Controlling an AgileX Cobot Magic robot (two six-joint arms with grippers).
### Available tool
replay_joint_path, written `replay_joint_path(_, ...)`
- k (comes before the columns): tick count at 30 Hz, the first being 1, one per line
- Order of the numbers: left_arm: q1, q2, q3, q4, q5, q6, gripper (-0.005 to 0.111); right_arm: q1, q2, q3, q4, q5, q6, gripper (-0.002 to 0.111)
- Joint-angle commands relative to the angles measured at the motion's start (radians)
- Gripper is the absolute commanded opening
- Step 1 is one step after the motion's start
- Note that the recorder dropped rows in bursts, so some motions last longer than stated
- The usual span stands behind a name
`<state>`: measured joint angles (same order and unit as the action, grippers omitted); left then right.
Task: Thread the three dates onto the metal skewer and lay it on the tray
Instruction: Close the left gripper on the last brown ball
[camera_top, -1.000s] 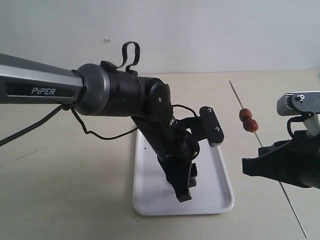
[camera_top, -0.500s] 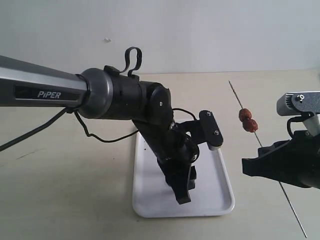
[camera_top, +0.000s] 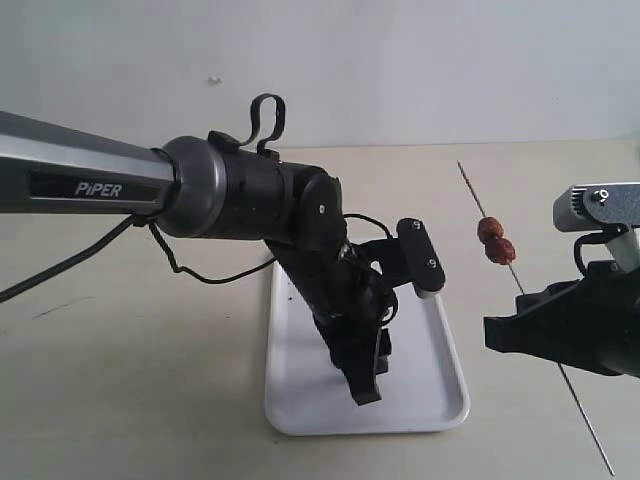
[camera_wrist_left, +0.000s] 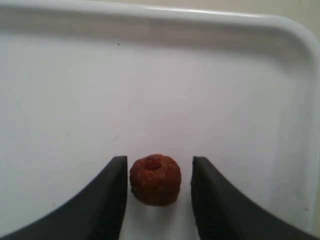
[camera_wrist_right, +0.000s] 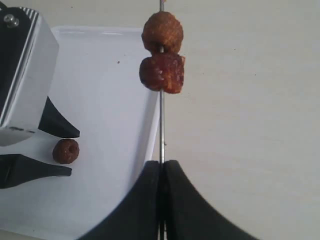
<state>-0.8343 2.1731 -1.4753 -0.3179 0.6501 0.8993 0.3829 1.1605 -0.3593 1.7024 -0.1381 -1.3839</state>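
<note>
Glossy tray (camera_wrist_left: 200, 75), matt tabletop (camera_wrist_right: 250, 125)
The tray is smooth, white and shiny; the three dates (camera_wrist_right: 162, 72) have rough, wrinkled, dull skins; the metal skewer (camera_wrist_right: 161, 125) is smooth and grey; the left arm (camera_top: 80, 165) has a satin grey metallic tube.

In my exterior view the left arm (camera_top: 300, 210) hides the loose date (camera_wrist_left: 155, 180) on the tray (camera_top: 300, 390); in my right wrist view the skewer (camera_wrist_right: 161, 125) has its tip cut off by the edge.
</note>
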Motion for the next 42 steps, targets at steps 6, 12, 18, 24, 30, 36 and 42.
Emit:
replay_joint_path(6, -0.002, 0.002, 0.001, 0.001, -0.001, -0.018, 0.041, 0.000, -0.007, 0.003, -0.019, 0.007, -0.006, 0.000)
replay_joint_path(12, -0.002, 0.002, 0.029, 0.001, -0.012, -0.018, 0.041, 0.000, -0.007, 0.003, -0.019, 0.010, -0.006, 0.000)
replay_joint_path(18, -0.002, 0.002, 0.030, -0.010, -0.055, -0.018, 0.041, 0.000, -0.007, 0.003, -0.019, 0.011, -0.006, 0.000)
replay_joint_path(24, -0.002, 0.002, 0.030, -0.026, -0.064, -0.018, 0.041, 0.000, -0.007, 0.003, -0.027, 0.011, -0.004, 0.000)
replay_joint_path(30, -0.002, 0.002, 0.030, -0.028, -0.060, -0.049, 0.041, 0.000, -0.007, 0.003, -0.031, 0.011, -0.004, 0.000)
replay_joint_path(36, -0.002, 0.002, 0.033, -0.026, -0.045, -0.070, 0.041, 0.000, -0.007, 0.003, -0.037, 0.013, -0.004, 0.000)
replay_joint_path(42, -0.002, 0.002, 0.033, -0.026, -0.042, -0.093, 0.041, 0.000, -0.007, 0.003, -0.038, 0.015, -0.004, 0.000)
